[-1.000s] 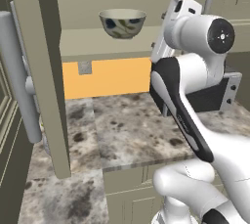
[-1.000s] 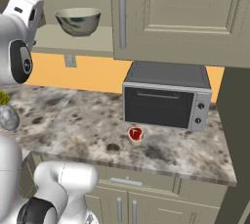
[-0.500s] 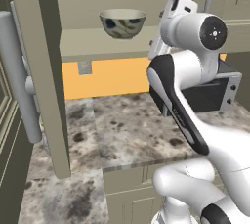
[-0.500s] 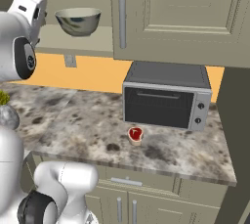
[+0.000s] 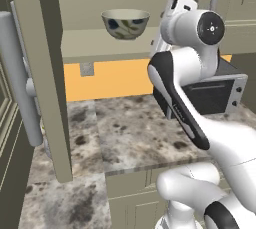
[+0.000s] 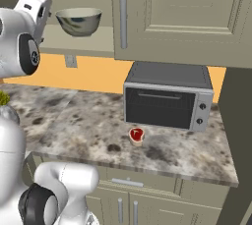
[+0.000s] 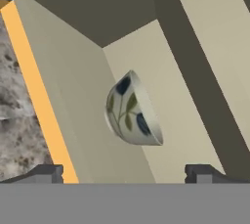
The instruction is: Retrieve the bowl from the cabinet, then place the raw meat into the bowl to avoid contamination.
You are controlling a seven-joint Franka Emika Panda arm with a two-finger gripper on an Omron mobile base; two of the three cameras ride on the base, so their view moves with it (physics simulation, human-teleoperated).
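Fingers (image 7: 124,171) spread wide as before, arm nearer bowl (image 5: 125,23).

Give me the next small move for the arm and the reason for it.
Probably ease the tool forward toward the round grey-cream ceramic bowl with dark blue blotches. The tool is open with nothing between its fingertips, and the bowl sits apart ahead of it on the pale shelf of the opened beige wall cabinet.

Glossy glazed ceramic bowl (image 5: 125,23), matt painted cabinet (image 5: 37,68), speckled polished stone counter (image 6: 88,126), brushed-metal toaster oven (image 6: 168,95).
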